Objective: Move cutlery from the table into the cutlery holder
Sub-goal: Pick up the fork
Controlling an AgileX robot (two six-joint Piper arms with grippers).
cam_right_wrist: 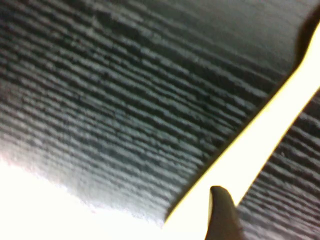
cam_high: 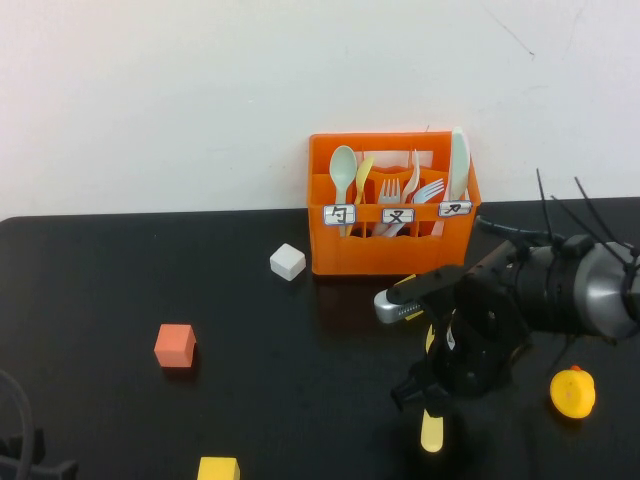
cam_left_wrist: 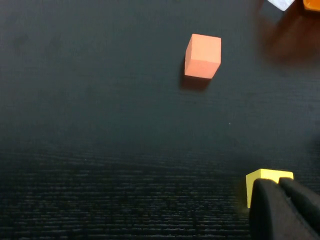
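The orange cutlery holder (cam_high: 390, 250) stands at the back of the black table (cam_high: 120, 290). The mint-green knife (cam_high: 459, 165) stands upright in its right compartment. The yellow fork (cam_high: 432, 433) lies on the table in front of the holder, with only parts of it showing from under my right arm. My right gripper (cam_high: 432, 395) is down at the table right over the fork. The fork's handle (cam_right_wrist: 260, 145) crosses the right wrist view close up. My left gripper (cam_left_wrist: 285, 210) is shut and empty at the near left, left of a yellow cube (cam_left_wrist: 265, 180).
A white cube (cam_high: 287, 262) sits left of the holder. An orange-red cube (cam_high: 175, 346) and the yellow cube (cam_high: 218, 469) lie at the near left. A yellow rubber duck (cam_high: 573, 393) sits right of my right arm. A pale green spoon (cam_high: 343, 170) and other cutlery stand in the holder.
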